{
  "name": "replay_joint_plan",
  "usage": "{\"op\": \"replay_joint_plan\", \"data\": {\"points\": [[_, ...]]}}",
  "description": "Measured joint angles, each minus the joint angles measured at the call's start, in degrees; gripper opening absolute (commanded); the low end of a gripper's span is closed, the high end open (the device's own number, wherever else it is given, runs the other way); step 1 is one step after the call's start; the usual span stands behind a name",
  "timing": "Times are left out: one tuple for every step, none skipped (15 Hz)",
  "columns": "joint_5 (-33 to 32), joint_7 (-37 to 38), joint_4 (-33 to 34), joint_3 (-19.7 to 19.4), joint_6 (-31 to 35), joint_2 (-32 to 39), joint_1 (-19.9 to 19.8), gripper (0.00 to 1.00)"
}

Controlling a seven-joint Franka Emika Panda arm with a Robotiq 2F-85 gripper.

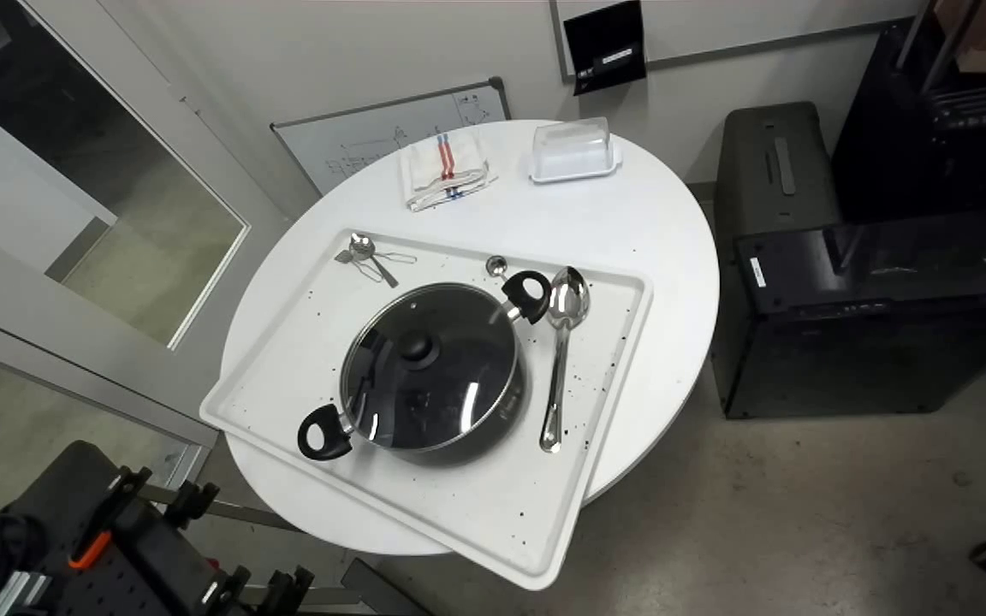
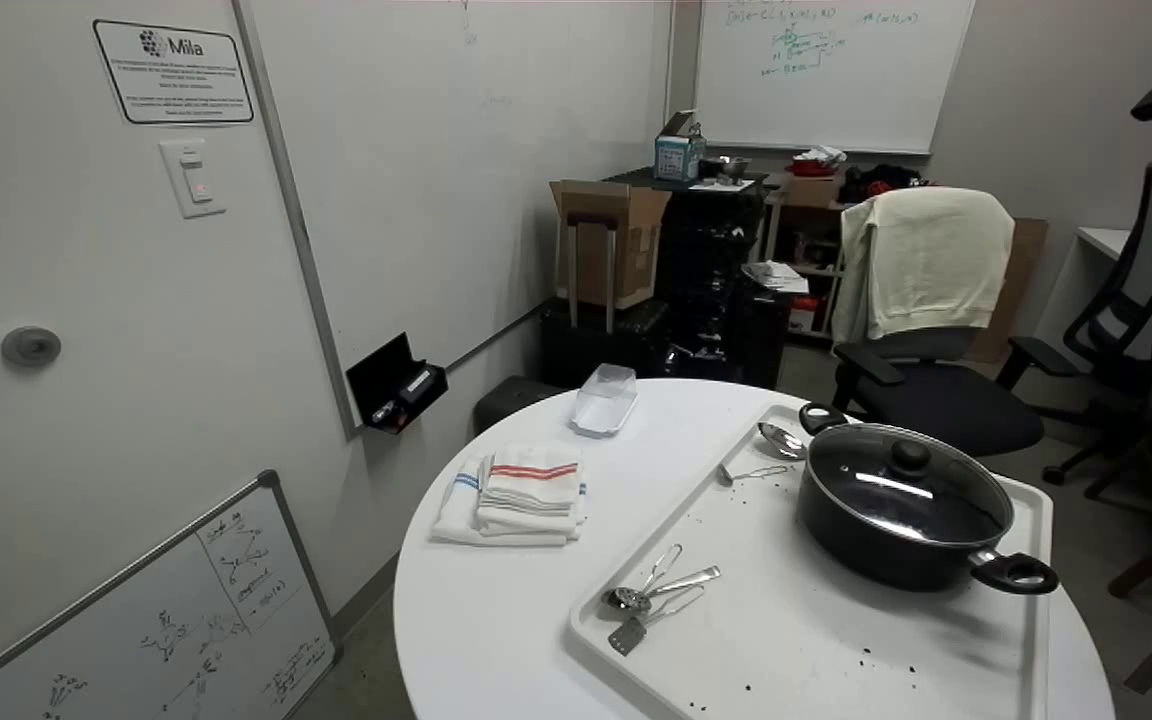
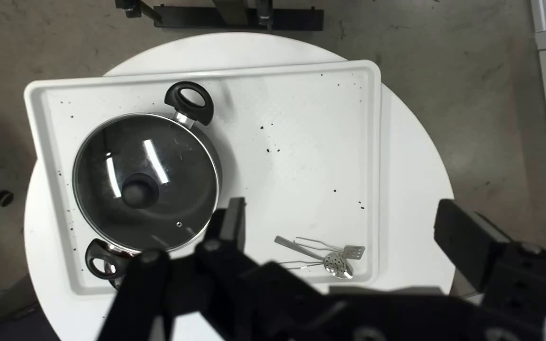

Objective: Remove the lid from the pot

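The pot (image 1: pixel 512 409) is black with two loop handles and stands on a white tray; it also shows in an exterior view (image 2: pixel 866 555) and in the wrist view (image 3: pixel 200 110). The glass lid (image 1: pixel 437 376) with its dark centre knob sits flat on the pot, also seen in an exterior view (image 2: pixel 901 490) and in the wrist view (image 3: pixel 159 189). My gripper (image 3: pixel 341 206) is open and empty, its fingers wide apart, above the table. In the wrist view the pot and lid lie to the left of the jaws. The gripper is out of the first exterior view but shows at the far right edge of the second.
The white tray (image 1: pixel 270 368) lies on a round white table (image 1: pixel 673 257). A large spoon (image 1: pixel 560 359) lies beside the pot. Several small metal utensils (image 3: pixel 334 260) lie in a tray corner. Folded towels (image 2: pixel 526 495) and a butter dish (image 2: pixel 604 405) stand on the table.
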Motion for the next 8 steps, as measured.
{"op": "replay_joint_plan", "data": {"points": [[0.0,-0.1,-0.17,-0.14,0.41,0.27,0.0,1.0],[0.0,-0.18,-0.39,-0.32,0.95,0.65,-0.02,1.0],[0.0,-0.34,-0.78,-0.58,1.82,1.13,-0.09,1.0],[0.0,-0.53,-1.23,-0.94,2.79,1.68,-0.22,1.0],[-0.06,-0.75,-1.73,-1.43,3.84,2.34,-0.38,1.0],[-0.16,-0.89,-2.24,-1.92,4.88,3.0,-0.65,1.0],[-0.32,-1.05,-2.8,-2.47,5.99,3.77,-1.05,1.0],[-0.54,-1.27,-3.34,-3.09,7.08,4.61,-1.49,1.0]]}}
